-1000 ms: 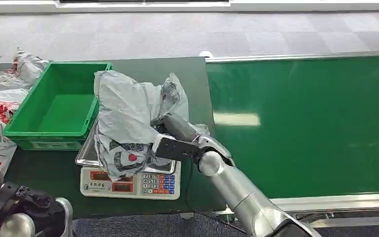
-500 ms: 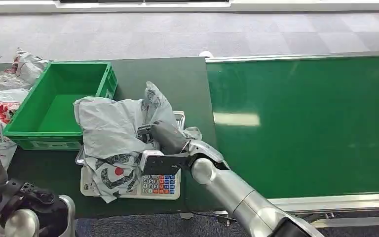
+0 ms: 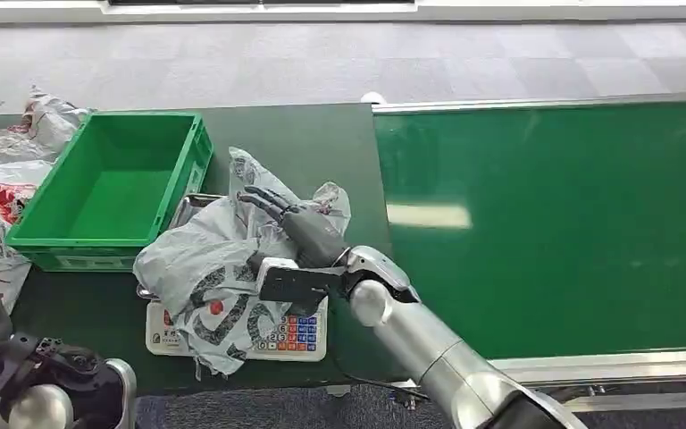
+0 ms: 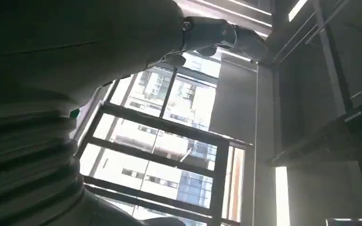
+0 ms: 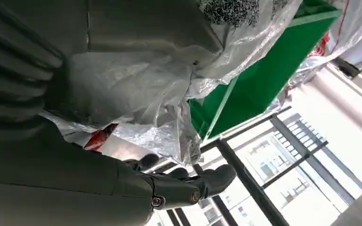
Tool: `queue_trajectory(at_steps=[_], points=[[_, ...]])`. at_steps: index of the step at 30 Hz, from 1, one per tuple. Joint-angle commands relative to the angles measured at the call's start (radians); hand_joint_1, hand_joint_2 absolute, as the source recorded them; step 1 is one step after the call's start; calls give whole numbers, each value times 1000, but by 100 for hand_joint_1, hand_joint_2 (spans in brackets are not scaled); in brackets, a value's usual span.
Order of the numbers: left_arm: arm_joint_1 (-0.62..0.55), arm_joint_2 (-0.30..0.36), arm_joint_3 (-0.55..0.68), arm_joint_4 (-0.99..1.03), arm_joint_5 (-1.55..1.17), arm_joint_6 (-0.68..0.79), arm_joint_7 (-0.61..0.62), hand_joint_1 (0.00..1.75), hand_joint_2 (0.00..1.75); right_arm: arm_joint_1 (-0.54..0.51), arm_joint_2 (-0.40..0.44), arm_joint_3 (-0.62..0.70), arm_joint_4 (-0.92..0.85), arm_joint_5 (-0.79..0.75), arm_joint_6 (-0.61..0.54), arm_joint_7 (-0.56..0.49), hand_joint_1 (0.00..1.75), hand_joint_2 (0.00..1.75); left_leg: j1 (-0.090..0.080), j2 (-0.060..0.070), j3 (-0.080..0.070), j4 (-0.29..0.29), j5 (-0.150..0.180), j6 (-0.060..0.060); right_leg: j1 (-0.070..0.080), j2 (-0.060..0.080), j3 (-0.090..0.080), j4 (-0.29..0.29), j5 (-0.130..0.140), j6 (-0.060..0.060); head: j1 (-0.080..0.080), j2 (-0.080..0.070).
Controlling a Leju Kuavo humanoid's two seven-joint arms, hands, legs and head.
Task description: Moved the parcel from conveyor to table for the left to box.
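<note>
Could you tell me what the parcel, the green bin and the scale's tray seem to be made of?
The parcel looks like thin grey plastic film: it crumples, creases and shines, and looks translucent in the right wrist view. The green bin appears to be rigid moulded plastic, uniformly coloured with a thick rim. The scale's tray seems to be polished metal, judging by its silvery, reflective edge; most of it is covered.

Scale (image 3: 281, 337); bags (image 3: 0, 170) beside crate (image 3: 107, 183).
</note>
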Motion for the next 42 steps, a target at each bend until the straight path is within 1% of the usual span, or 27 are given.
queue_trajectory(at_steps=[1, 2, 3, 4, 5, 6, 7, 8, 11, 13, 14, 15, 16, 17, 18, 20, 21, 24, 27, 29, 31, 34, 35, 38, 39, 40, 42], points=[[14, 38, -33, 44, -21, 3, 3, 0, 175, 30, -22, -123, -104, 112, -200, 27, 0, 0, 0, -4, 0, -2, 2, -1, -1, -1, 1, -2, 1, 2, 0, 0], [17, 50, -47, 43, -26, 29, 3, 0, 175, 39, -11, -140, -120, 149, -283, 44, 0, 0, -1, -5, 0, -4, 3, -2, -1, -2, 1, -3, 1, 2, 0, 0], [17, 50, -47, 43, -26, 29, 3, 0, 175, 39, -11, -140, -120, 149, -283, 44, 0, 0, 0, -3, 0, -2, 1, -1, 0, -1, 0, -2, 1, 2, 0, 0], [22, 62, -59, 43, -27, 39, 3, 0, 175, 52, -1, -160, -170, 167, -352, 52, 0, 0, 0, -4, 0, -3, 2, -2, -1, -1, 0, -3, 1, 2, 0, 0], [24, 66, -69, 49, -37, 53, 3, 0, 175, 81, 7, -196, -246, 124, -370, 45, 0, 0, -1, -3, -1, -1, 1, -1, -1, -1, -1, -1, 0, 2, 0, 0], [24, 66, -69, 49, -37, 53, 3, 0, 175, 81, 7, -196, -246, 124, -370, 45, 0, 0, -1, -4, -1, -3, 2, -2, -1, -1, 0, -2, 1, 2, 0, 0], [29, 78, -86, 56, -48, 67, 3, 0, 175, 109, 2, -218, -331, 92, -382, 36, 0, 0, 0, -3, -1, -2, 1, -1, -1, -1, 0, -1, 0, 2, 0, 0], [30, 97, -102, 63, -59, 75, 3, 0, 175, 133, 6, -245, -399, 3, -353, 12, 0, 0, 0, -3, 0, -3, 2, -2, -1, -1, 0, -2, 1, 2, 0, 0], [32, 108, -111, 78, -72, 75, 3, 0, 175, 169, -4, -287, -515, -44, -377, 14, 0, 0, 0, -5, -1, -3, 2, -2, -1, -2, 0, -2, 1, 2, 0, 0], [25, 140, -150, 144, -110, 67, 3, 0, 175, 194, -18, -302, -580, -67, -393, 4, 0, 0, -1, -7, -1, -3, 2, -2, -1, -4, 0, -2, 0, 2, 0, 0], [1, 160, -169, 285, -209, -51, 15, 0, 175, 235, -25, -325, -661, -92, -439, -21, 0, 0, -1, -8, 0, -5, 3, -2, -1, -5, 1, -4, 1, 2, 0, 0], [-23, 125, -137, 318, -231, -82, 5, 0, 175, 255, -39, -327, -702, -98, -436, -16, 0, 0, -1, -6, 0, -2, 1, -1, -1, -4, 1, -1, 0, 1, 0, 0], [-42, 141, -154, 348, -276, -170, 56, 0, 175, 271, -44, -335, -734, -100, -445, -20, 0, 0, -1, -10, 1, -5, 4, -2, -2, -8, 3, -4, 1, 2, 0, 0], [-85, 166, -183, 412, -426, -316, 178, 0, 175, 300, -52, -342, -798, -129, -443, -33, 0, 0, -1, -9, 0, -3, 3, -1, -1, -7, 2, -3, 0, 2, 0, 0], [-105, 170, -191, 445, -504, -373, 213, 0, 175, 313, -59, -340, -827, -130, -434, -33, 0, 0, -1, -14, 0, -5, 5, -2, -1, -12, 3, -5, 1, 2, 0, 0], [-165, 195, -241, 569, -638, -549, 282, 0, 175, 349, -68, -325, -908, -133, -402, -33, 0, 0, -2, -15, -1, -4, 5, -2, -2, -12, 2, -4, 1, 3, 0, 0], [-173, 184, -235, 602, -650, -543, 265, 0, 175, 357, -63, -326, -915, -126, -398, -33, 0, 0, -2, -13, -1, -3, 4, -1, -2, -10, 2, -3, 1, 2, 0, 0], [-212, 207, -283, 738, -693, -619, 241, 0, 175, 356, -53, -310, -905, -76, -418, -33, 0, 0, -3, -9, 1, -4, 3, -1, -3, -7, 2, -4, 1, 2, 0, 0], [-212, 207, -283, 738, -693, -619, 241, 0, 175, 356, -53, -310, -905, -76, -418, -33, 0, 0, -2, -4, 1, -3, 2, -1, -2, -3, 1, -3, 2, 1, 0, 0], [-236, 233, -329, 792, -736, -676, 252, 0, 175, 346, -55, -307, -890, -90, -420, -33, 0, 0, -2, -3, 1, -3, 2, -2, -2, -2, 0, -3, 2, 2, 0, 0], [-292, 227, -366, 908, -747, -733, 241, 0, 175, 341, -54, -314, -877, -86, -427, -33, 0, 0, -1, -2, 1, -3, 2, -1, -1, -1, 0, -3, 2, 1, 0, 0], [-364, 231, -437, 1063, -770, -787, 199, 0, 175, 334, -58, -317, -864, -88, -425, -33, 0, 0, -2, -9, 1, -5, 5, -2, -2, -6, 2, -5, 3, 2, 0, 0], [-374, 235, -452, 1094, -766, -807, 185, 0, 175, 333, -59, -317, -861, -86, -428, -33, 0, 0, -2, -4, 1, -2, 3, -1, -1, -3, 0, -2, 2, 2, 0, 0], [-388, 243, -480, 1137, -769, -840, 169, 0, 175, 334, -61, -316, -858, -83, -427, -33, 0, 0, -1, -3, 1, -4, 4, -2, -1, -1, 1, -4, 4, 2, 0, 0], [-392, 246, -489, 1143, -775, -841, 169, 14, 175, 338, -63, -315, -860, -81, -428, -33, 0, 0, -1, -2, 1, -3, 2, -1, -1, 0, 1, -2, 3, 2, 0, 0], [-392, 246, -489, 1143, -775, -841, 169, 175, 175, 338, -63, -315, -860, -81, -428, -33, 0, 0, -1, -2, 1, -4, 3, -2, -1, 0, 0, -4, 3, 2, 0, 0], [-404, 248, -505, 1162, -785, -845, 172, 175, 175, 345, -66, -315, -863, -78, -431, -33, 0, 0, -1, -3, 1, -4, 3, -2, -1, -1, 1, -4, 3, 2, 0, 0]])
